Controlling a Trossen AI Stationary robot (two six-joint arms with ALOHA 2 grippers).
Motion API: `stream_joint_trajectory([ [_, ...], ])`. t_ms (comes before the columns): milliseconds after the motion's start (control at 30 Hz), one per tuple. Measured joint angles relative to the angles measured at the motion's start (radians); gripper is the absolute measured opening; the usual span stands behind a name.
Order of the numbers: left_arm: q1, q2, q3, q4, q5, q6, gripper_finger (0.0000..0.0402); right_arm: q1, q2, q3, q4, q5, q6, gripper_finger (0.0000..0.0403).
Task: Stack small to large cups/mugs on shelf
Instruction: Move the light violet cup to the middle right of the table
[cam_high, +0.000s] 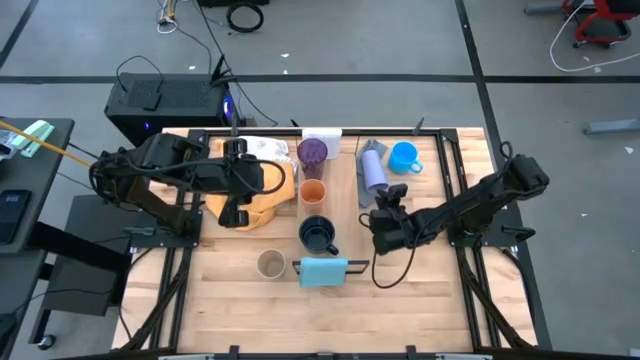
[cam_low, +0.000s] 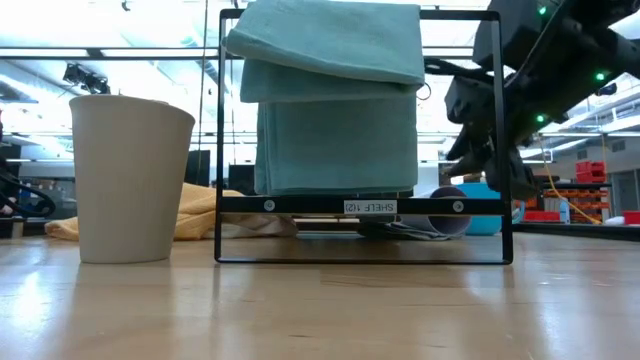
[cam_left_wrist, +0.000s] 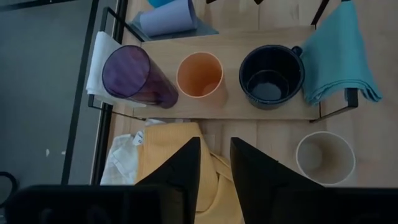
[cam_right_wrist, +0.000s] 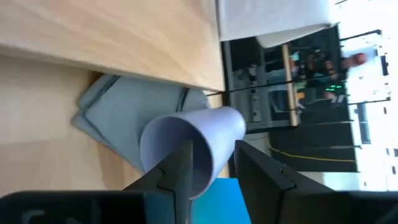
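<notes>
The shelf (cam_high: 314, 212) carries the dark purple tumbler (cam_left_wrist: 134, 78), the orange cup (cam_left_wrist: 199, 74) and the navy mug (cam_left_wrist: 271, 76) in a row, all upright. The beige cup (cam_high: 270, 263) stands on the table near the shelf's light-blue end. The lavender cup (cam_right_wrist: 193, 146) lies on its side on the grey cloth (cam_right_wrist: 118, 115), with the bright blue mug (cam_high: 404, 157) beside it. My right gripper (cam_right_wrist: 211, 180) is open at the lavender cup's mouth end. My left gripper (cam_left_wrist: 214, 165) is open above the yellow cloth (cam_left_wrist: 168, 149). My right gripper has one finger (cam_right_wrist: 181, 165) in front of the lavender cup's mouth (cam_right_wrist: 163, 149) and the other (cam_right_wrist: 255, 177) outside its wall. It comes level along the lying cup. I cannot tell whether either finger touches the cup.
A teal cloth (cam_low: 335, 100) hangs over the black rack (cam_low: 365, 207) at the shelf's near end. White cloth (cam_left_wrist: 124, 165) lies by the yellow one. Black frame bars (cam_high: 452, 170) run along the table's sides. Bare table (cam_high: 420, 300) lies toward the near edge.
</notes>
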Motion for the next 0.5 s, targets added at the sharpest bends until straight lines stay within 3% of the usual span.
stream_joint_trajectory([
  [133,0.000,0.000,0.000,0.000,0.000,0.016,0.0097,0.018,-0.012,0.008,0.003,0.014,-0.003,0.0127],
  [500,0.006,0.002,0.000,0.000,0.000,0.010,0.0101,-0.011,-0.086,0.006,-0.029,-0.207,-0.001,0.0154],
])
